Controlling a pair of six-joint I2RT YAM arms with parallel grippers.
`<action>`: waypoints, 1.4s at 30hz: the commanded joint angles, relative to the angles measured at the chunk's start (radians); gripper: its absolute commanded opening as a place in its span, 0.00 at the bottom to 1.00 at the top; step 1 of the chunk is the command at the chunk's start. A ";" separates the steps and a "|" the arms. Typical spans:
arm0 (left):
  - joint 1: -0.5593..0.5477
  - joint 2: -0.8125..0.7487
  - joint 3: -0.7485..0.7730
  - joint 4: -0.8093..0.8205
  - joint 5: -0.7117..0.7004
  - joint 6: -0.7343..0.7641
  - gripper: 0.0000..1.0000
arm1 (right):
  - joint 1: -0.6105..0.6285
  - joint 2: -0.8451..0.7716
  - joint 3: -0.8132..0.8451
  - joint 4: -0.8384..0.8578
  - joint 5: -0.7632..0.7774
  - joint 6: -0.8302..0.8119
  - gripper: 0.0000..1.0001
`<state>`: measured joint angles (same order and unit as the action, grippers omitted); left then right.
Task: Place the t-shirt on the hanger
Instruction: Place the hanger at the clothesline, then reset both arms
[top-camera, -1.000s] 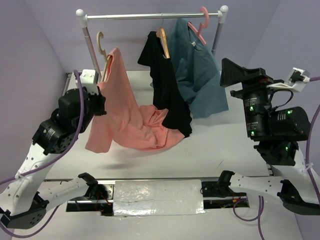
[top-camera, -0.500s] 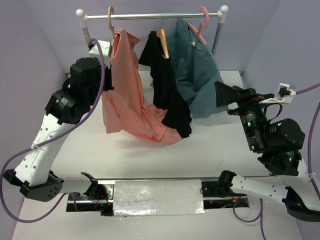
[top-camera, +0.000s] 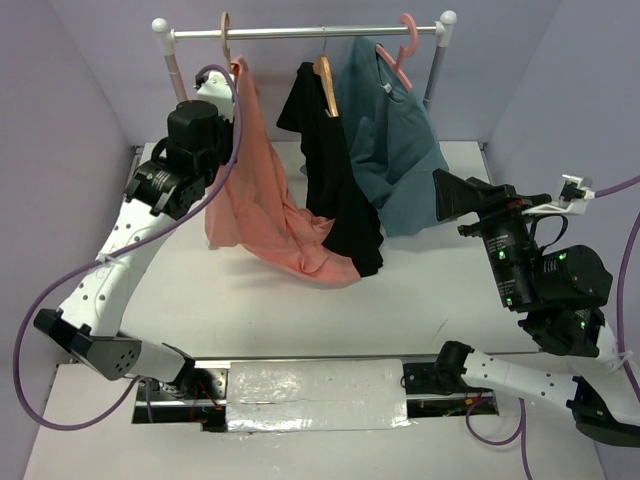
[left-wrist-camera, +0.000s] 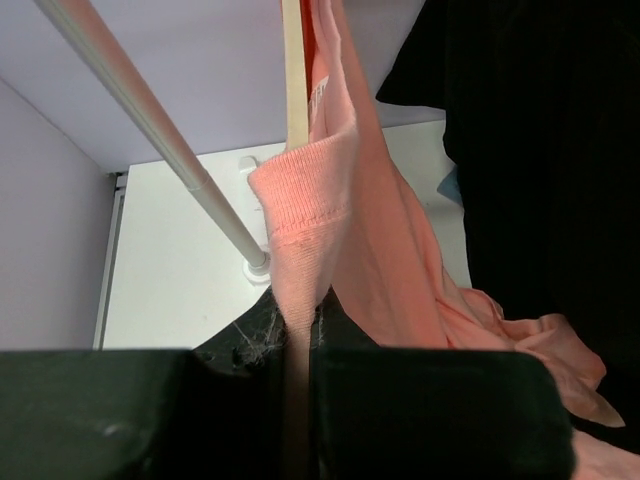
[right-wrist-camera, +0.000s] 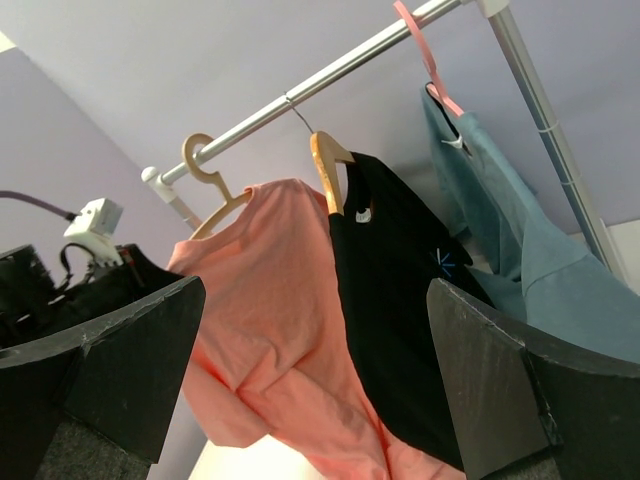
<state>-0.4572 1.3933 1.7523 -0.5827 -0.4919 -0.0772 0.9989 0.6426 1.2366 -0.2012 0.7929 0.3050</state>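
— Where do we find the salmon-pink cloth t-shirt (top-camera: 262, 195)?
— Draped on the pale beige thin hanger (left-wrist-camera: 292, 90), whose hook is over the silver metal rail (top-camera: 300, 32). Our left gripper (left-wrist-camera: 298, 342) is clamped on that hanger. A stitched hem sits right at its fingers (left-wrist-camera: 430, 410), possibly pinched too.
— And our right gripper (right-wrist-camera: 315, 295)?
— Spread wide, with the shirt well beyond it.

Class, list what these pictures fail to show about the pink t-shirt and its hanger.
Top view: the left gripper is hidden behind its own wrist.
Left wrist view: the hook of the hanger is cut off by the top edge.
Top view: the black shirt covers part of the t-shirt.
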 joint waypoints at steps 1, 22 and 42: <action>0.023 0.004 0.035 0.181 0.025 0.033 0.00 | 0.007 0.003 -0.003 0.031 0.008 -0.009 1.00; -0.029 -0.030 0.173 -0.139 -0.087 -0.016 0.99 | 0.026 0.037 0.002 -0.113 -0.018 0.022 1.00; -0.526 -0.523 -0.852 0.575 0.185 -0.259 1.00 | 0.029 -0.072 -0.301 -0.406 -0.073 0.309 1.00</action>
<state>-0.9783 0.9390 0.9283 -0.2646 -0.3916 -0.2920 1.0199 0.5632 0.9413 -0.5697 0.6941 0.5652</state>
